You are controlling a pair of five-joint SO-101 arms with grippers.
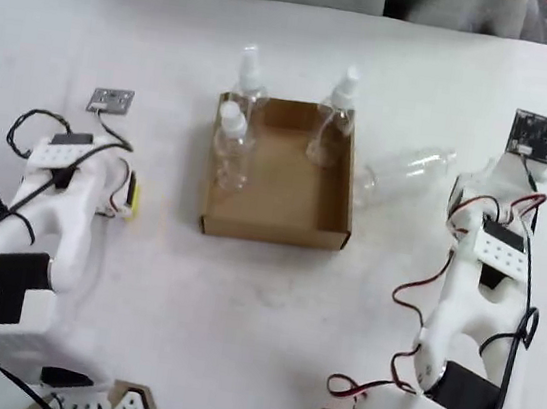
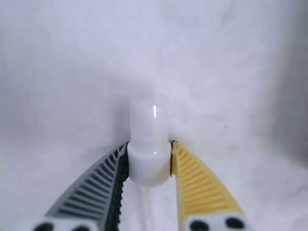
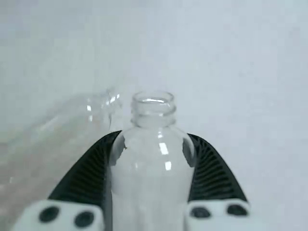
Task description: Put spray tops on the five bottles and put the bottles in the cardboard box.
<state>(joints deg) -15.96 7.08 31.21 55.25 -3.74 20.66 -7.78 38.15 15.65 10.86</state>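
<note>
Clear bottle [image 3: 151, 183], likely light and slippery, clamped at its shoulder by right gripper [image 3: 153, 139]; left gripper [image 2: 149, 147] pinches spray top [image 2: 148, 120] collar.

1. Box [image 1: 275, 231] sits mid-table [image 1: 235, 341], between the two arms.
2. Three bottles stand inside the box: left bottle [image 1: 232, 154] against the left wall, rear-left bottle [image 1: 251, 89] in the back-left corner, rear-right bottle [image 1: 332, 127] in the back-right corner.
3. Loose bottle [image 1: 403, 174] lies on its side on the table, just right of the box.
4. Held bottle [image 3: 149, 163] sits between the fingers of the right gripper [image 3: 151, 139], just beside the loose bottle, on the side away from the box.
5. Left gripper [image 2: 149, 144] is left of the box and apart from it, clamped on a spray top [image 2: 148, 120].
6. Left board [image 1: 111, 100] lies behind the left arm, right board [image 1: 537, 135] behind the right arm.
</note>
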